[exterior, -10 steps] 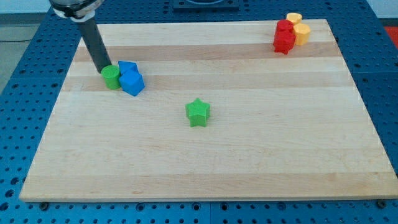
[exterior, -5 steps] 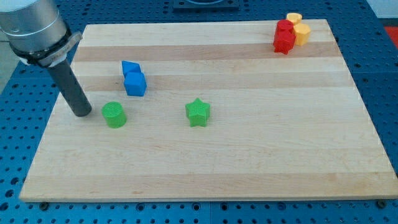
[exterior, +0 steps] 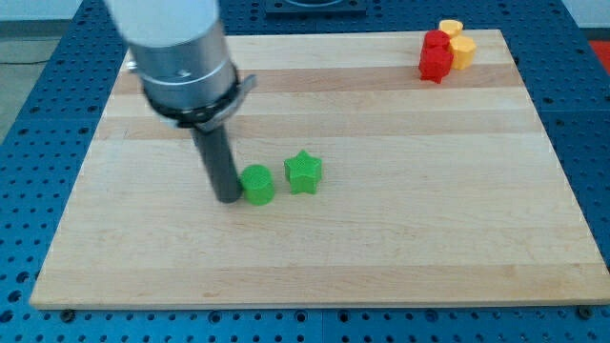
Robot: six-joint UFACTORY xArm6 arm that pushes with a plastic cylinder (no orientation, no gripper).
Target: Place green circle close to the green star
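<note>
The green circle [exterior: 257,184] sits on the wooden board [exterior: 381,238] just left of the green star [exterior: 303,172], with a small gap between them. My tip [exterior: 229,198] is right against the green circle's left side. The rod and the arm's grey body rise from there toward the view's top left.
Red blocks [exterior: 436,55] and yellow blocks [exterior: 458,44] are clustered at the board's top right corner. The blue blocks seen earlier are hidden behind the arm. Blue perforated table surrounds the board.
My tip has moved right along the board, pushing the green circle to the right until it is next to the green star. The arm now covers the blue blocks.
</note>
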